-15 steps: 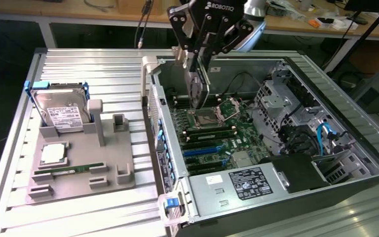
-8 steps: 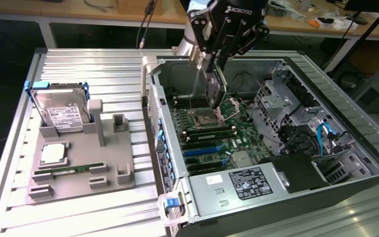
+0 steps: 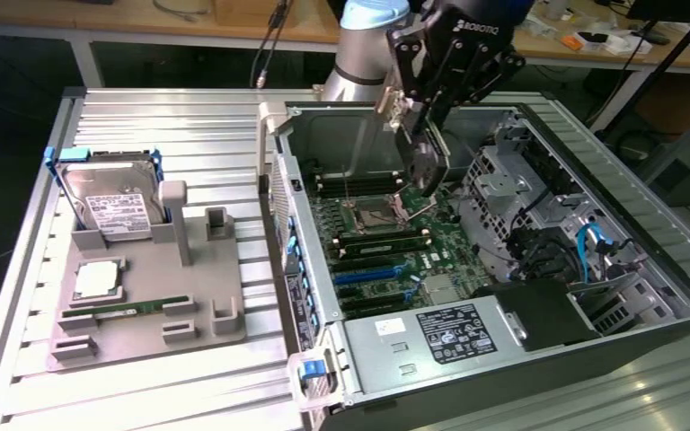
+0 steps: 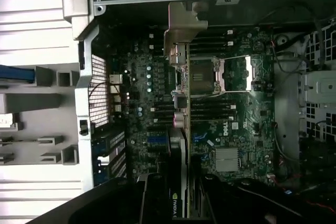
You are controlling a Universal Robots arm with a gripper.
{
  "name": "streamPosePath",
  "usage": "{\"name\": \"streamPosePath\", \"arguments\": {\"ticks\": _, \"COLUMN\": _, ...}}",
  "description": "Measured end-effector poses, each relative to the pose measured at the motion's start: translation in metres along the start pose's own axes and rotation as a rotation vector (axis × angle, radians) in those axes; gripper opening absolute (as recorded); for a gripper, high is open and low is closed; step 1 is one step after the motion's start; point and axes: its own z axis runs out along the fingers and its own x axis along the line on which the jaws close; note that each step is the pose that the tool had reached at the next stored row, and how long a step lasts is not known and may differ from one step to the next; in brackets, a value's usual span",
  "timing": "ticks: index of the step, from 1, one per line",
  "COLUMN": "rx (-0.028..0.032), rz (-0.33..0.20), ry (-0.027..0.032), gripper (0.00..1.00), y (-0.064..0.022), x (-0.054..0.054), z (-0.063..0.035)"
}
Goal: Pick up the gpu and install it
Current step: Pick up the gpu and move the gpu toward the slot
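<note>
Ribbed metal table (image 3: 141, 117) carries 2 big items. The open PC case (image 3: 668, 269) sits toward the exterior view's right, side panel off. A grey parts tray (image 3: 141, 337) sits toward the exterior view's left. Inside the case, the mobo (image 3: 423, 256) covers the floor, w/ the PSU (image 3: 441, 332) at the near end and drive cage plus cables beyond. On the tray, the HDD (image 3: 111, 202) stands in its cradle and a green memory stick (image 3: 129, 311) lies flat nearer the camera. Both are well apart from the arm.

Gripper (image 3: 423, 126) hangs over the case interior, jaws clamped on the gpu (image 3: 430, 169), pinching its 2 flat faces. The card hangs lengthwise below the jaws, clear of the board, over the area near the CPU socket (image 3: 381, 214). The blue expansion slots (image 3: 369, 274) lie just beyond, toward the PSU. In the wrist view the card is edge-on, w/ its silvery bracket (image 4: 181, 24) at the end away from the gripper.

Step in hand, by my read: pickup done, card in transit over the mobo, not yet seated.

Seating likely calls for:
- contact edge running along 1 blue slot
- bracket turned to the case's rear wall
- a square, straight press, keeping off the socket

From here I can't tell how closely the card lines up w/ a slot.
</note>
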Motion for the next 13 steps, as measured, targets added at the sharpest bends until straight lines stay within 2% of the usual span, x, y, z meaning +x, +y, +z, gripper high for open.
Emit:
{"name": "streamPosePath", "arguments": {"ticks": 5, "rx": 0.0016, "rz": -0.004, "ry": 0.0, "gripper": 0.27, "y": 0.002, "x": -0.026, "z": 0.002}}
{"name": "streamPosePath", "arguments": {"ticks": 13, "rx": 0.0057, "rz": -0.073, "ry": 0.0017, "gripper": 0.27, "y": 0.0025, "x": -0.038, "z": 0.0069}}
